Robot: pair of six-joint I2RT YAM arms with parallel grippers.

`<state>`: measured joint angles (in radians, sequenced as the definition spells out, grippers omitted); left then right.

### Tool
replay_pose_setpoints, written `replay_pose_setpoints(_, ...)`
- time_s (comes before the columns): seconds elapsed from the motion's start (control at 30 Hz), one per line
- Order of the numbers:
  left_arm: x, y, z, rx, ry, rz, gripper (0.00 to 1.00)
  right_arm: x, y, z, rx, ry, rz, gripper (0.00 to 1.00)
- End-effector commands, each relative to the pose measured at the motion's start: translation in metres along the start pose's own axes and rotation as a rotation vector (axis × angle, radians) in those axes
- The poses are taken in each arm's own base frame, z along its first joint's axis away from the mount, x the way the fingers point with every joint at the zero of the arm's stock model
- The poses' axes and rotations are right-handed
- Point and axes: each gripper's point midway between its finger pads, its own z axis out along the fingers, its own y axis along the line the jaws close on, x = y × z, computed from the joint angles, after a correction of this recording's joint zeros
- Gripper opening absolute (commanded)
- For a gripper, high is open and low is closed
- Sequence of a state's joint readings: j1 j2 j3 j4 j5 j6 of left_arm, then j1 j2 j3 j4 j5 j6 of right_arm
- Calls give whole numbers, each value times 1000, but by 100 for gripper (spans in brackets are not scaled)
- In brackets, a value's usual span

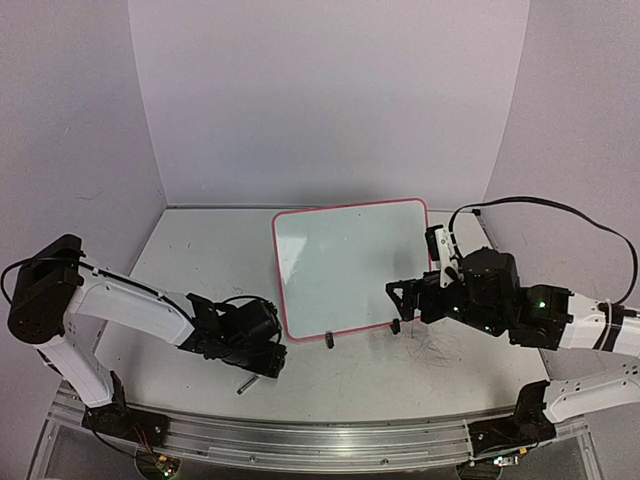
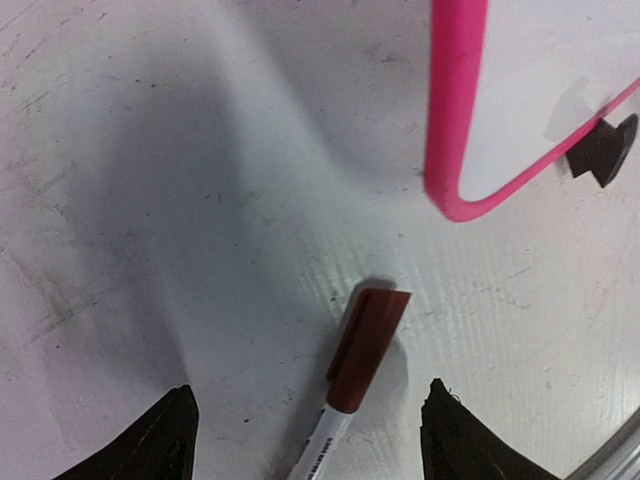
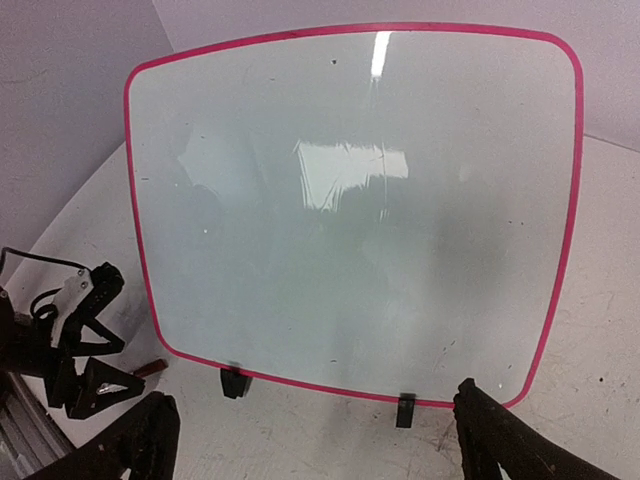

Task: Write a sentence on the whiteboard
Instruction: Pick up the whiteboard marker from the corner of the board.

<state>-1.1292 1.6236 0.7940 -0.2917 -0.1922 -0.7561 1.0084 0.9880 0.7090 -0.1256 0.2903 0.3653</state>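
Right wrist: glossy, rounded, pink-framed whiteboard (image 3: 350, 250)

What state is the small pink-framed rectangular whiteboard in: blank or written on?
Blank. In the right wrist view the pink-framed whiteboard shows only glare and a few tiny specks; no marker strokes inside the frame.

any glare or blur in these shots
Right wrist: bright glare patch on the whiteboard, its frame bowed by the lens. Left wrist: marker cap and pink frame blurred, broad soft shadow on the table. Top external: even light, pale glare patch on the left of the whiteboard.
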Motion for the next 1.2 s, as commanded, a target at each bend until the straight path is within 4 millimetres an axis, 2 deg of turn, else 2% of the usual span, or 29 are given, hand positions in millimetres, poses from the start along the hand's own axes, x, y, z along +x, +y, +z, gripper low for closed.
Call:
replay_pose_setpoints(0.0, -2, 9, 2, -122, -17, 10, 70, -16, 6, -26, -89, -54, 11, 95)
replay_pose_setpoints(0.2, 16, -18, 11, -97, 47, 93, 51, -22, -4, -50, -94, -99, 32, 90)
replay_pose_setpoints(0.37, 28, -16, 14, -111, 104, 120, 36, -26, -9, -59, -85, -112, 39, 88)
replay_pose_setpoints(0.47, 28, -16, 9, -104, 102, 117, 25, -27, -6, -59, -95, -108, 32, 87)
replay_pose_setpoints(0.8, 28, -13, 1, -93, 96, 124, 11, -24, 12, -42, -131, -38, -31, 83)
replay_pose_setpoints(1.0, 16, -12, -27, -56, 36, 110, 2, -14, 24, -34, -183, 15, 5, 84)
replay_pose_setpoints(1.17, -10, -25, -73, 56, -68, 37, 0, -8, 47, -20, -277, 50, 57, 87)
